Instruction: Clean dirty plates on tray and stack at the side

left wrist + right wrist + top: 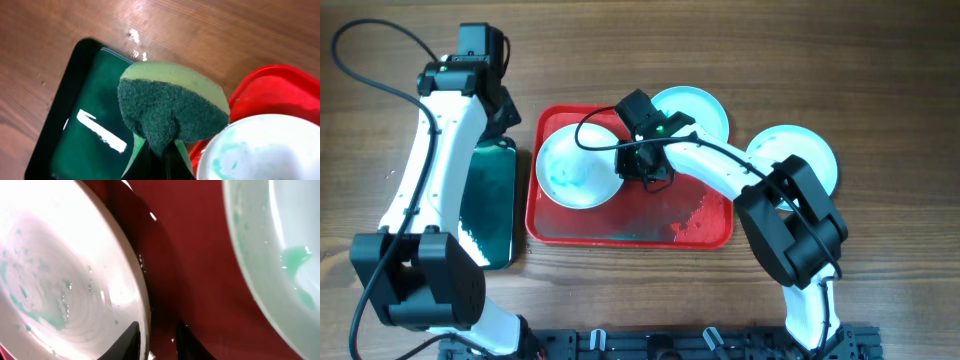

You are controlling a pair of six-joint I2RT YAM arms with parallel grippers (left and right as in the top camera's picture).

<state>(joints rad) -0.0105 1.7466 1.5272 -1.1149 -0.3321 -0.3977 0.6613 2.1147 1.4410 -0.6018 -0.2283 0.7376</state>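
I am at the scrub step. My left gripper (pixel 159 152) holds the green sponge (pixel 172 107) tight in its jaws, over the right edge of the black tub (pixel 50 131). The dirty plate (pixel 575 168) lies on the left of the red tray (pixel 650 215). My right gripper (pixel 155 341) has narrow jaws, one on each side of the plate's rim. I cannot tell if they pinch it. Next, I think, the sponge must go right and down onto that plate.

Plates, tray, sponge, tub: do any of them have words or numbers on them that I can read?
There is no text to read.
The plates, the tray, the sponge and the tub are all plain, with no words, labels, numbers or signs in any view.
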